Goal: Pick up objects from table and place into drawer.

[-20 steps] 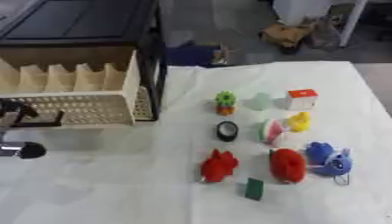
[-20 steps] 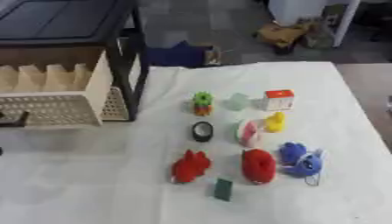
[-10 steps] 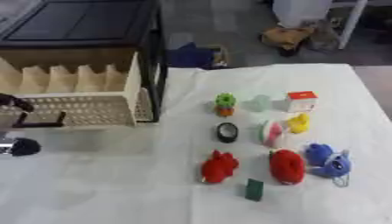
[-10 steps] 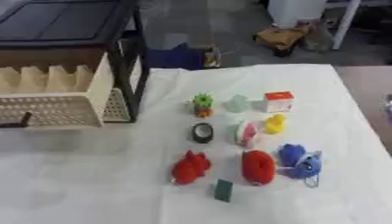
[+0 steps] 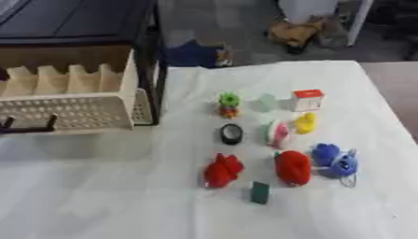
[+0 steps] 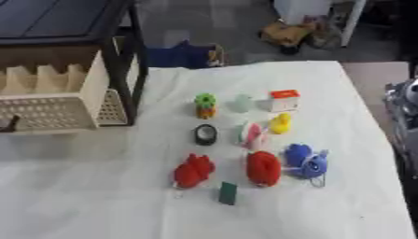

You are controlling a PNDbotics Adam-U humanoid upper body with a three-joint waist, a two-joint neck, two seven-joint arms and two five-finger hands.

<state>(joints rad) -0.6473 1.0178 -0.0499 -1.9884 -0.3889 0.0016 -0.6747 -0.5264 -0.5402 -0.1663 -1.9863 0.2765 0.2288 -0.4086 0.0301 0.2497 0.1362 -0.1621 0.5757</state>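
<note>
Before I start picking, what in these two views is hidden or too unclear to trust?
- Drawer interior: its front wall hides the compartment floors in both views.
- Left hand: only a dark bit at the left eye view's edge; fingers cut off.
- Right hand: a grey blurred shape at the right eye view's edge; fingers unreadable.
- Pale green object: blurred, shape unclear.
- Pink-and-white toy: identity unclear.

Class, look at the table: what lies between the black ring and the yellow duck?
A pink and white toy lies between the black ring and the yellow duck, seen best in the left eye view.
</note>
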